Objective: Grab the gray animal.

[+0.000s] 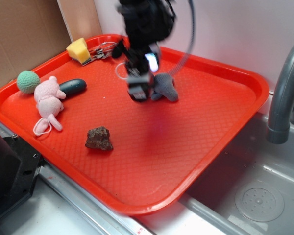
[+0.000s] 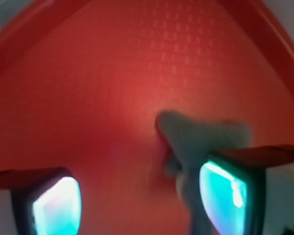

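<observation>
The gray animal (image 1: 166,87) lies on the red tray (image 1: 210,161), toward its back middle. My gripper (image 1: 146,76) hangs just over the animal's left side and hides part of it. In the wrist view the blurred gray animal (image 2: 196,137) sits against the inner side of the right fingertip (image 2: 225,196). The left fingertip (image 2: 54,205) is far off to the left, over bare tray (image 2: 112,98). The gripper (image 2: 139,203) is open, with only the animal's edge reaching into the gap.
Left on the tray lie a pink plush animal (image 1: 49,100), a dark gray oblong object (image 1: 72,86) and a green ball (image 1: 28,81). A yellow sponge (image 1: 78,50) and keys (image 1: 100,51) sit at the back, a brown rock (image 1: 99,138) in front. Right: sink (image 1: 264,196), faucet (image 1: 284,98).
</observation>
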